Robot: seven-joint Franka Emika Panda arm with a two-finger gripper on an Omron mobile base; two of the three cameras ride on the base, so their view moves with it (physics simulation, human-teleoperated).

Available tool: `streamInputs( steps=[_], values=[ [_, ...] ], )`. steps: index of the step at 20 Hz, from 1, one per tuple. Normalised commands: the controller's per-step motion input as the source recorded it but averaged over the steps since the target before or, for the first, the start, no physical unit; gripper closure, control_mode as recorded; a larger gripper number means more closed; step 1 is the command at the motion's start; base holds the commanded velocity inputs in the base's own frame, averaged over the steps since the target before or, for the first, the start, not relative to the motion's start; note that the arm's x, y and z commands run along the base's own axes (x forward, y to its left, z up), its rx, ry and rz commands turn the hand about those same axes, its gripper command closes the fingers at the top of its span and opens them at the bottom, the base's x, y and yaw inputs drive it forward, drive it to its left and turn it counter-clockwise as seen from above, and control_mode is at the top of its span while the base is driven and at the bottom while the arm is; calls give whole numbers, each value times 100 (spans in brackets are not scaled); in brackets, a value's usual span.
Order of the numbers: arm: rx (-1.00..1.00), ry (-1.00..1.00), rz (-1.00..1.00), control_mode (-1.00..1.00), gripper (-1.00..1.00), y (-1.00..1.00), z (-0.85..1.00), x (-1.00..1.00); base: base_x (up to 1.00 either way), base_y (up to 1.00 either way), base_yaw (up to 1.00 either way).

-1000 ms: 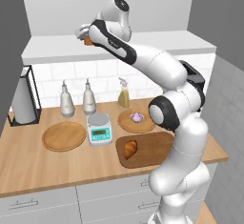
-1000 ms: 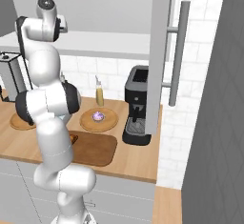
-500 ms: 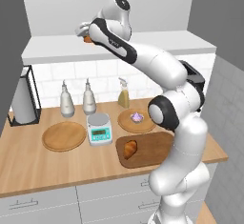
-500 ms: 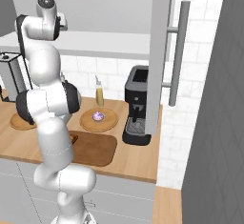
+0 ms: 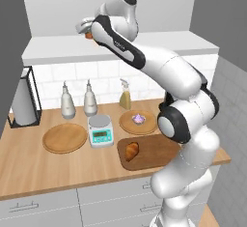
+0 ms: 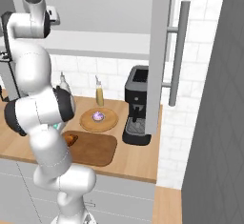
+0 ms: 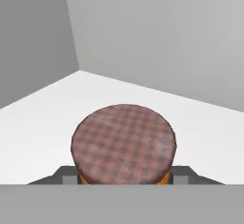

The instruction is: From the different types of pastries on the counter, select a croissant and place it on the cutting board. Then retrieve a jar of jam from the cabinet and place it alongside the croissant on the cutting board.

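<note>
croissant (image 5: 131, 150) on cutting board (image 5: 159, 149), jam jar (image 7: 124, 144) upright

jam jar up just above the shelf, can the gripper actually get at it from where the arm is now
Probably yes: the gripper is already shut on the jam jar just above the cabinet shelf, with nothing crowding it.

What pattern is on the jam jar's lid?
A reddish-brown checked pattern on the jam jar's lid, clearest in the hand view.

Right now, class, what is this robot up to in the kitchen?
The arm is stretched up to the cabinet shelf, and its pincer is shut on the jar of jam, which it has lifted just off the white shelf. Down on the counter, the croissant already lies on the cutting board. The purple frosted pastry sits on a round wooden plate behind the board.
</note>
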Motion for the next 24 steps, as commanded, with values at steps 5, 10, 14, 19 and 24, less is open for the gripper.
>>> streamInputs(
  steps=[5, 10, 14, 19, 24],
  values=[
    [0, -15, 0, -100, 100, 0, 0, -87, 0, 0, 0],
    [0, -7, 0, -100, 100, 0, -5, -90, 0, 0, 0],
    [0, 0, 0, -100, 100, -11, -33, -99, 0, 0, 0],
    [0, 0, 0, -100, 100, -23, -42, -100, 0, 0, 0],
    [1, 0, 0, -100, 100, -39, -59, -100, 0, 0, 0]
  ],
)
